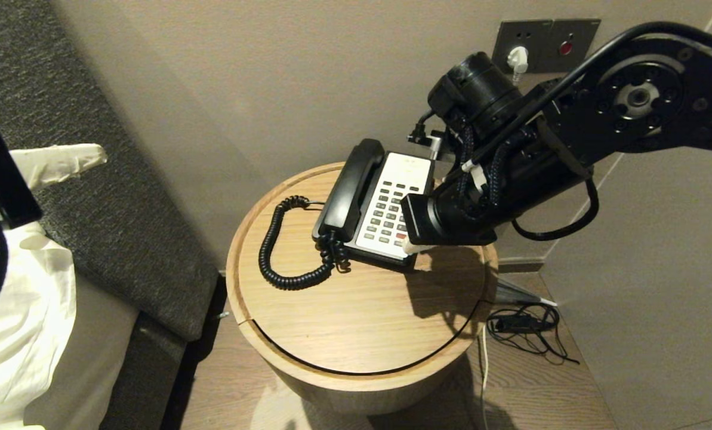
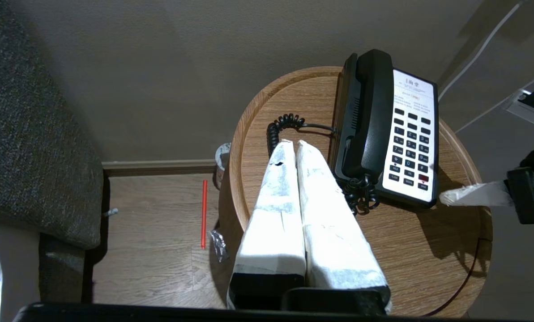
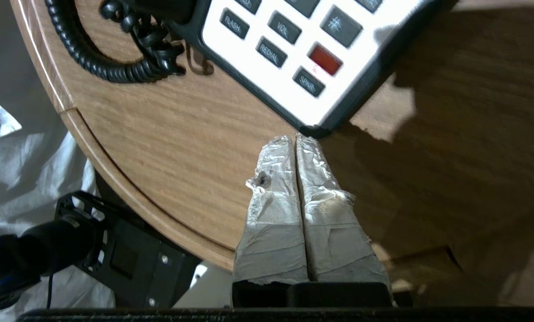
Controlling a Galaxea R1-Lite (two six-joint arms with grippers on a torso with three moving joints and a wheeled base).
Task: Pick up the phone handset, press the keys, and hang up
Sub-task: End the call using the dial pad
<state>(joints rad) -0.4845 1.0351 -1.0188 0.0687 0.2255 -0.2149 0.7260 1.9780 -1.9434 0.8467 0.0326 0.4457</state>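
A desk phone (image 1: 391, 203) with a white keypad and black body sits at the back of a round wooden table (image 1: 356, 322). Its black handset (image 1: 350, 188) rests in the cradle on the phone's left side, with the coiled cord (image 1: 278, 257) looping over the table. My right gripper (image 1: 418, 246) is shut and empty, its white-wrapped fingertips just off the phone's near right corner (image 3: 313, 129), close above the table. My left gripper (image 1: 87, 156) is shut and empty, held up at the far left, away from the table; in its wrist view the handset (image 2: 369, 112) lies ahead.
A wall stands right behind the table, with a socket plate (image 1: 543, 45) at the upper right. A dark upholstered seat (image 1: 93, 197) is on the left. Cables (image 1: 523, 325) lie on the wooden floor at the right. A red stick (image 2: 204, 213) lies on the floor.
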